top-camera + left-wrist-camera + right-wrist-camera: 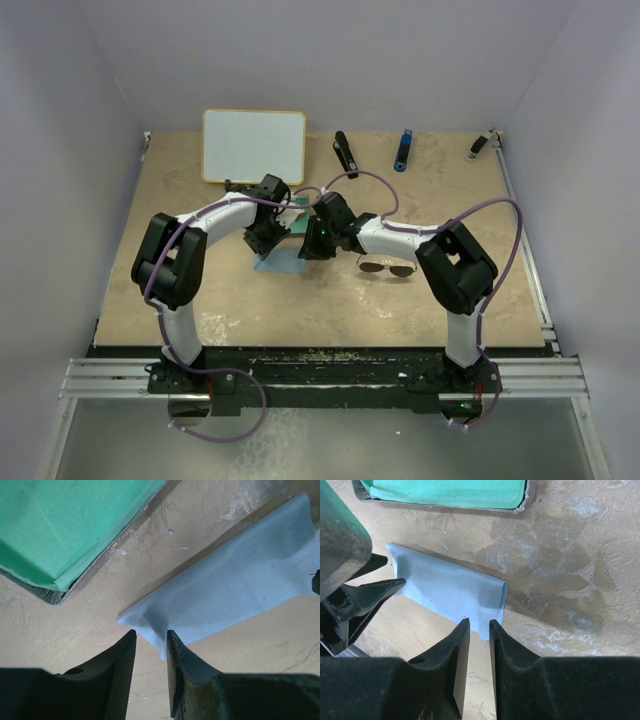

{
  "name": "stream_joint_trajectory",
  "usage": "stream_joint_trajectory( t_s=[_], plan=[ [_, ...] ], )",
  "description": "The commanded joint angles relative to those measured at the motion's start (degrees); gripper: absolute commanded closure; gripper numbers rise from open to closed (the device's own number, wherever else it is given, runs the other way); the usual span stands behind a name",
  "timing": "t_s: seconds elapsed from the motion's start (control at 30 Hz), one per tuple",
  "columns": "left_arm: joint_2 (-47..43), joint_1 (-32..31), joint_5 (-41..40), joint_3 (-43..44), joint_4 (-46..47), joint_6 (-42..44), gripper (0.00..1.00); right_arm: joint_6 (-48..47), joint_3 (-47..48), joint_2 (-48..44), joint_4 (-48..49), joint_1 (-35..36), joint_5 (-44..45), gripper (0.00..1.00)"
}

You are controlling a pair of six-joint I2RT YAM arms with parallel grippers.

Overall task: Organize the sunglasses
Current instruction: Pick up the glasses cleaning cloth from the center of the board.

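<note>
The sunglasses, a thin-framed aviator pair with dark lenses, lie on the table just right of my right arm's wrist; neither wrist view shows them. A light-blue cloth lies between the two grippers. My left gripper stands open with one corner of the cloth hanging between its fingertips. My right gripper is also open, its tips astride the opposite corner of the cloth. Table shows through both gaps. The cloth's far edge is lifted slightly and casts a shadow.
The open case with green lining lies just beyond the cloth. At the back of the table are a whiteboard, a black marker, a blue pen-like item and a small dark object.
</note>
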Motion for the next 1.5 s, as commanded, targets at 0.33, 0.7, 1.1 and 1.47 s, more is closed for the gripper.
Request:
stream_joint_trajectory(
  t_s=[0.33, 0.7, 1.1, 1.47],
  plan=[
    [-0.96, 0.29, -1.04, -0.52, 1.33, -0.64, 0.66, -2.53, 6.4, 3.83, -1.1, 2.24, -1.21, 0.99],
    [-0.9, 0.29, -2.31, -2.19, 1.92, -0.16, 0.66, -1.96, 0.76, 3.16, 0.05, 2.29, -1.91, 1.0],
    [-4.79, 0.37, -2.99, -3.0, 0.85, -0.15, 0.66, -2.36, -0.1, -4.9, -4.4, 2.18, 3.07, 0.68],
    [-10.32, 1.64, -4.23, -2.67, 0.5, 0.05, 0.65, -5.18, 3.9, -1.53, -6.76, -0.78, 6.47, 0.63]
  ],
)
